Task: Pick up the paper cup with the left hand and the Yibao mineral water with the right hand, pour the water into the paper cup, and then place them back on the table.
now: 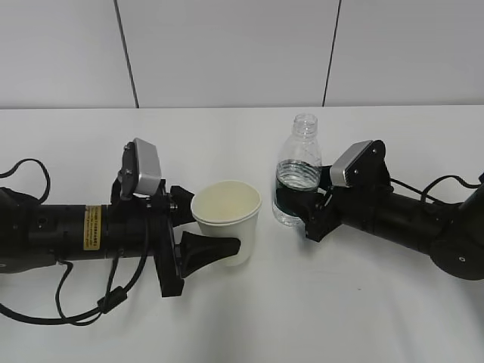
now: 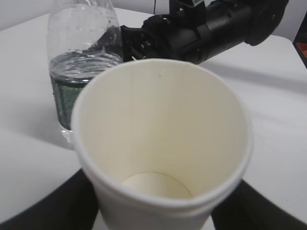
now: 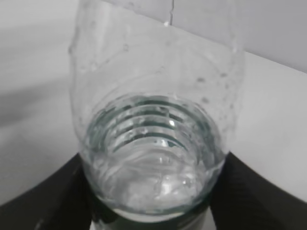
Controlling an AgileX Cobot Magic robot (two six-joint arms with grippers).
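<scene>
Left hand [image 1: 198, 249] clamped around paper cup [image 1: 226, 221], upright between fingers. Right hand [image 1: 302, 213] straddling Yibao mineral water [image 1: 297, 175] at label; contact unclear. Seat squarely before lifting; uncapped, so no tilting.

Bare lab-style test bench: plain white table [image 1: 393, 302] against blank white wall panels [image 1: 227, 53].

Clear bottle of Yibao mineral water [image 3: 153, 143] fills the frame, upright, water level roughly at mid-height with droplets on the inner wall above it. Black fingers [image 3: 43, 201] of the right hand [image 3: 153, 211] sit against both lower sides of the bottle. White table [image 3: 273, 124] behind.
</scene>
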